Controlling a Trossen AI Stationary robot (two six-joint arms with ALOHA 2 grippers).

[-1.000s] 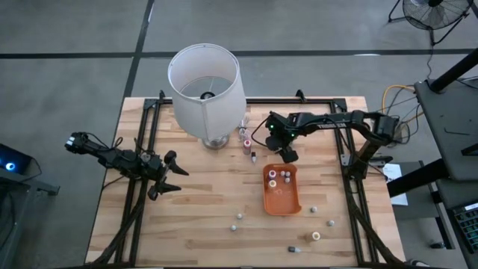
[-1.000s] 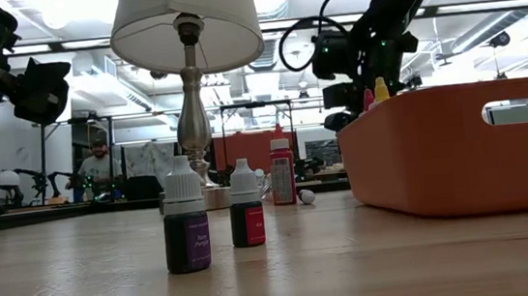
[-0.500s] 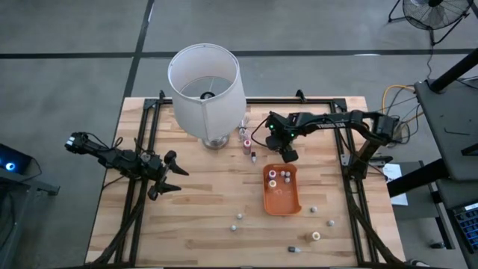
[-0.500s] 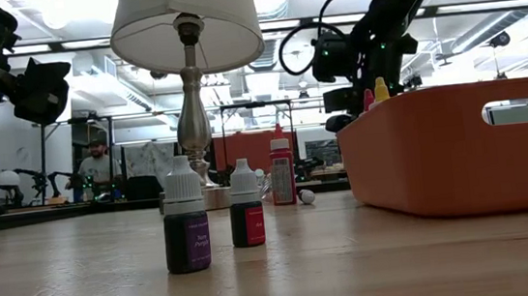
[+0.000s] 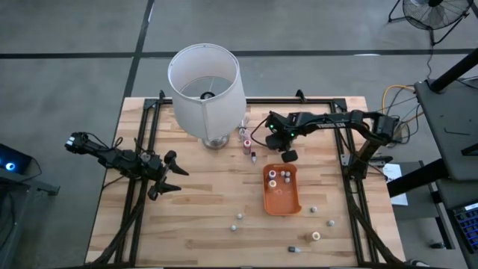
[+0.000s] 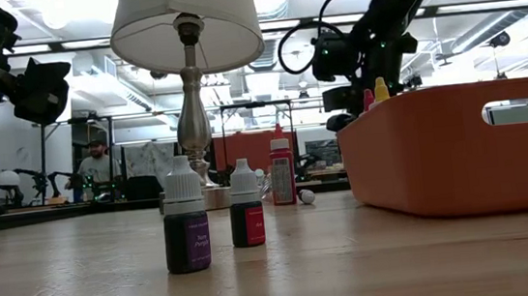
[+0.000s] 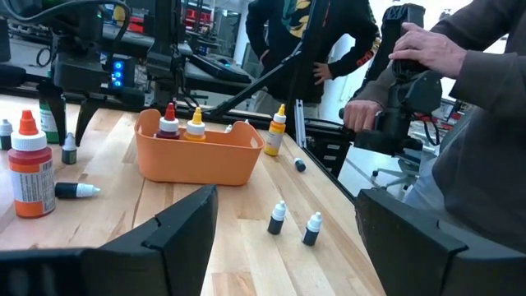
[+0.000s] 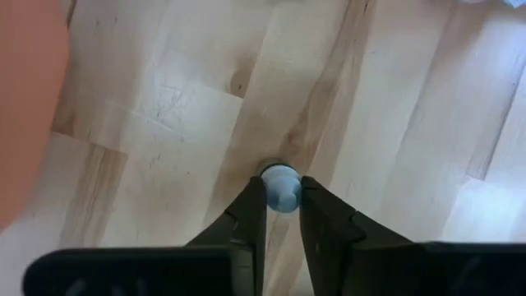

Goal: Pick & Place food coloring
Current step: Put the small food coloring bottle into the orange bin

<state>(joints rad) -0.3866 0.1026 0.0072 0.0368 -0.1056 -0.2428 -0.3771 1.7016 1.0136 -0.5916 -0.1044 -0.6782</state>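
The food coloring bottles are tiny, with white caps. Several stand in the orange tray (image 5: 281, 196). A few stand by the lamp base, one of them red (image 5: 246, 146). Several more lie scattered near the table's near edge (image 5: 316, 236). In the low view a purple bottle (image 6: 186, 228) and a red one (image 6: 247, 218) stand close to the camera. My right gripper (image 5: 287, 155) hangs just beyond the tray's far end, shut on a white-topped bottle (image 8: 281, 186). My left gripper (image 7: 283, 238) waits open at the table's left (image 5: 168, 175). My right gripper pinches the bottle's white top (image 8: 282, 179) between its two fingertips (image 8: 256, 201), coming from above and pointing down. I see the bottle end-on, so its body is hidden beneath the top. The fingertips (image 6: 341, 118) stand just above the table.
A tall lamp with a big white shade (image 5: 205, 78) stands at the far middle of the table, its base (image 5: 215, 142) close to the right gripper. Black rails run along the table's left and right sides. People stand in the room beyond the table (image 7: 427, 57).
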